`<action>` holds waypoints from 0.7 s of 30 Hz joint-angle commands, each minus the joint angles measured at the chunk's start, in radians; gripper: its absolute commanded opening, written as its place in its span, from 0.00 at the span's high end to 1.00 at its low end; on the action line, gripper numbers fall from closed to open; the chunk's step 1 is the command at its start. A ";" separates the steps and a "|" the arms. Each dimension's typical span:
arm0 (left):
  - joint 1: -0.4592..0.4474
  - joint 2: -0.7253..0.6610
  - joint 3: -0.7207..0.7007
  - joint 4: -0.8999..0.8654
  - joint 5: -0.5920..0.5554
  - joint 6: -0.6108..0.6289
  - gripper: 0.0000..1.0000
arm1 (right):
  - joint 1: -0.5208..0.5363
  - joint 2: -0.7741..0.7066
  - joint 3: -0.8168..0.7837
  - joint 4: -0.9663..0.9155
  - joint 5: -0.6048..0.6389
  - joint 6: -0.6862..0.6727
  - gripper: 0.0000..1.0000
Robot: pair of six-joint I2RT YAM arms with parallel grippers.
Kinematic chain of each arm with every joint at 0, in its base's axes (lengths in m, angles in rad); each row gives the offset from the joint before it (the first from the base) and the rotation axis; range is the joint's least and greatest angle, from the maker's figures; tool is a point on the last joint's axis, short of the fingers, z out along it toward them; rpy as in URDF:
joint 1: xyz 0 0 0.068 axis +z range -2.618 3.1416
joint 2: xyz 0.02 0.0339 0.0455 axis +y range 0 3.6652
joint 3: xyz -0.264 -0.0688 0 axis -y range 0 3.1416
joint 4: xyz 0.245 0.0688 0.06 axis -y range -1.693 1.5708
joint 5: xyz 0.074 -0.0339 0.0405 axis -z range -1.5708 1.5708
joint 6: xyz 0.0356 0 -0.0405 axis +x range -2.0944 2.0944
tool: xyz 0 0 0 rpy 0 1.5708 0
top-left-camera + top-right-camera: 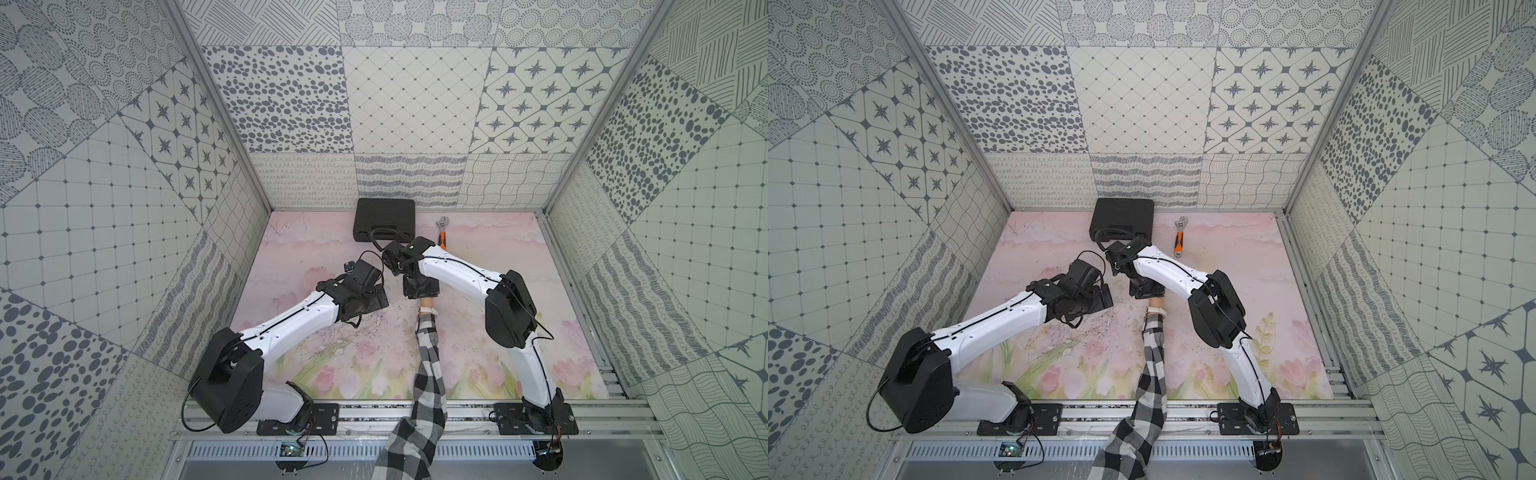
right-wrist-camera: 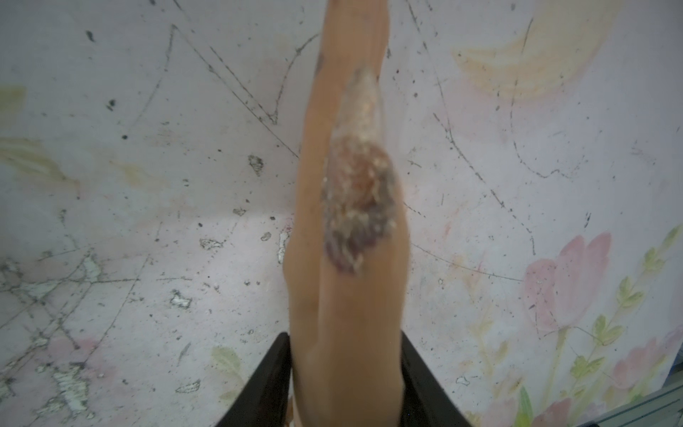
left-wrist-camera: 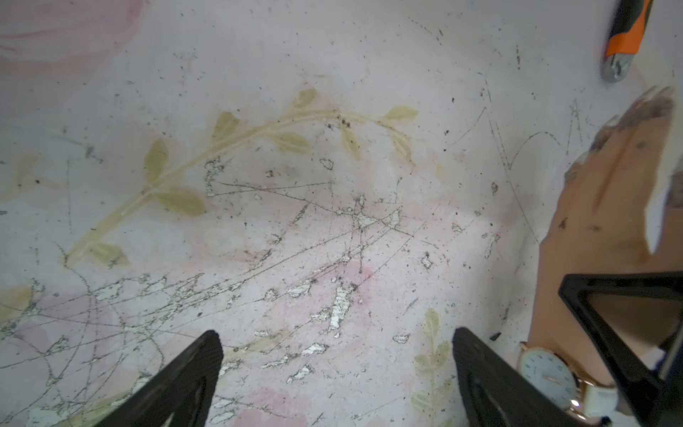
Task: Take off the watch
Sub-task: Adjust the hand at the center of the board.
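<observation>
I am looking at both top views under bright, even, soft light coming from above; shadows on the table (image 1: pixel 540 249) are showing only faint and soft-edged. The wide lens is bending the walls (image 1: pixel 104 208) outward toward the edges. In my left wrist view the table's scratches are reading sharp, the watch (image 3: pixel 547 373) face is reading fairly clear, and the mannequin hand (image 3: pixel 606 199) is blurring near the edge. In my right wrist view that hand (image 2: pixel 347 229) is sitting too close and smearing out of focus.
</observation>
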 commanded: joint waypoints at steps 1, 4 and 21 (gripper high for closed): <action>0.037 -0.024 -0.011 -0.070 -0.056 -0.027 0.01 | 0.019 0.026 0.061 0.010 -0.029 0.007 0.52; 0.050 -0.033 -0.014 -0.080 -0.059 -0.028 0.01 | 0.030 0.037 0.064 0.059 -0.071 0.006 0.48; 0.068 -0.043 -0.012 -0.060 0.011 0.050 0.01 | 0.034 -0.130 -0.104 0.334 -0.194 -0.025 0.39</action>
